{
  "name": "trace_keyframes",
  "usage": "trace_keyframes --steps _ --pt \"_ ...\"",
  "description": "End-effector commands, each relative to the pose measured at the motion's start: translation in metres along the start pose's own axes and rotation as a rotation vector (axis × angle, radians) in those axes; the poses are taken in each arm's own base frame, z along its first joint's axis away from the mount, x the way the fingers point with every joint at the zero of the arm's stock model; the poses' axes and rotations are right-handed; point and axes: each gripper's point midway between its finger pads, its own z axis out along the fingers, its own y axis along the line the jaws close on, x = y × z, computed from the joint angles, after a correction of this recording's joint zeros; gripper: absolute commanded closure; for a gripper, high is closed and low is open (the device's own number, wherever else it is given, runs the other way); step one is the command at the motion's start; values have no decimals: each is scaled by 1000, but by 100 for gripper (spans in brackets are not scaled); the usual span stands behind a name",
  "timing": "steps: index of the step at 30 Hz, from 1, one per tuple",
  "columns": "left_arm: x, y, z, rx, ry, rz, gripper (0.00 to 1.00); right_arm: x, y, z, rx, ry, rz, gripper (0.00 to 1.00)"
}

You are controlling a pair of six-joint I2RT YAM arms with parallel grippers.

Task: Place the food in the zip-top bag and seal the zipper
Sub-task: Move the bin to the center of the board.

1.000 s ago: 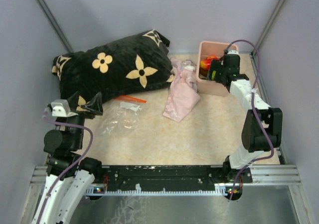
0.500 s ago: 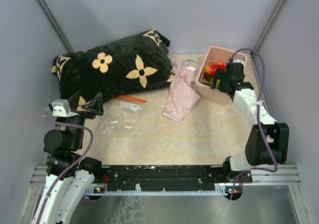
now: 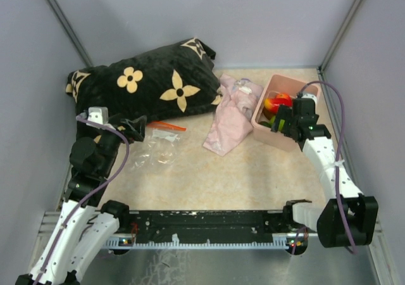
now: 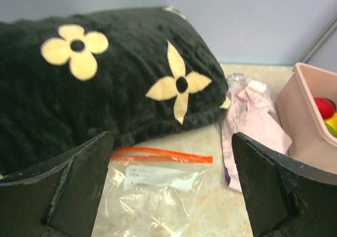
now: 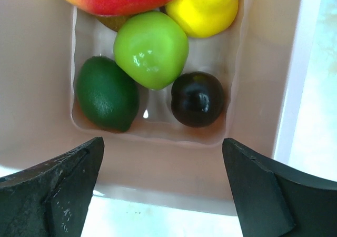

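The left gripper (image 4: 171, 142) hovers, jaws wide apart and empty, near the clear bag (image 4: 152, 200) lying flat on the table (image 3: 253, 171), its orange zipper (image 4: 163, 154) at the far edge beside the black pillow (image 3: 145, 85). The right gripper (image 5: 162, 142), jaws spread and empty, hangs above the pink bin (image 5: 158, 168) holding the toy fruits (image 5: 151, 47). A pink cloth (image 3: 231, 117) lies between bag and bin.

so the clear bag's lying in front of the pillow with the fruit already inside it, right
No. The clear bag does lie in front of the pillow, but the fruit is in the pink bin, not in the bag; the right wrist view shows it.
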Motion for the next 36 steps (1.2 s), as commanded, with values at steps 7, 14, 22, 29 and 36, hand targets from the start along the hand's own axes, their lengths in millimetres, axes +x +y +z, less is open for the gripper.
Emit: trace_keyframes --steps 7,14,22,29,36 --pt "32 -9 13 9 205 -74 0 27 -41 -32 143 -2 126 1" --pt "55 -6 14 -19 305 -102 0 30 -60 -39 203 -30 210 1" --pt "91 -16 22 52 481 -80 0 -3 -32 -62 11 -152 139 1" --pt "130 -20 39 0 650 -80 1 -12 11 -84 -268 -247 43 1" --pt "140 -10 63 -229 635 -256 1 -2 37 -85 -356 -245 -36 1"
